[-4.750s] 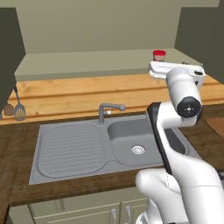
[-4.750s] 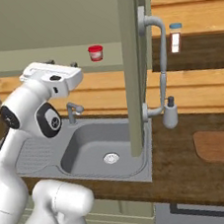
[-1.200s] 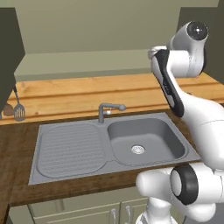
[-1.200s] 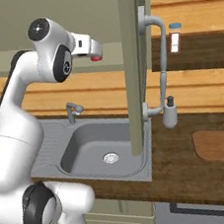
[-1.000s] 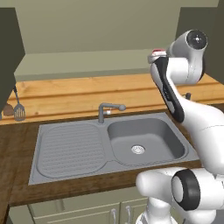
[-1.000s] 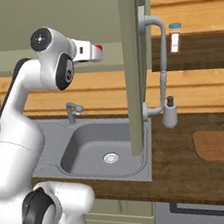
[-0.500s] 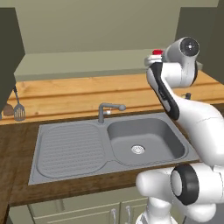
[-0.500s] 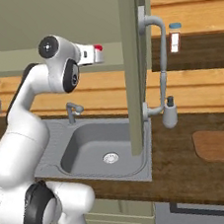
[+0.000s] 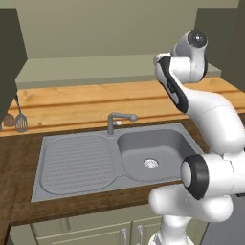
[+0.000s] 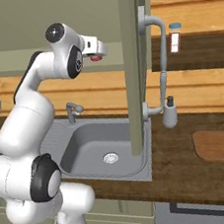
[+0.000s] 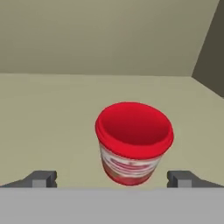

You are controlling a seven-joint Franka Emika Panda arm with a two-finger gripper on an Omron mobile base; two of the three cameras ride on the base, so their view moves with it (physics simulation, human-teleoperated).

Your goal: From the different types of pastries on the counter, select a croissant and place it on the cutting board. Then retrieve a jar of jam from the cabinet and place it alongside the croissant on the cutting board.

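two dark fingertips (image 11: pixel 40 178) stand wide apart at the bottom of the hand view, so the pincer (image 11: pixel 113 179) is spread and holds nothing, with the jar of jam (image 11: pixel 133 142) sitting upright on the pale shelf (image 11: pixel 52 113) of the cabinet (image 10: pixel 136 56), between and a little beyond the tips. in the right base view the pincer (image 10: pixel 96 49) reaches in at shelf height with the red jar (image 10: pixel 96 58) just under its front end. the main risk, as i judge it, is closing too soon: the jar looks slightly off toward the right tip, so one finger could meet it first and shove or tip it on the shelf rather than clamp it. pushing forward too far could knock it toward the back wall. coming out, the open cabinet door edge stands close by and could catch the arm. the cutting board (image 10: pixel 221 145) lies well apart on the bench (image 10: pixel 190 164), past the sink (image 10: pixel 101 147).
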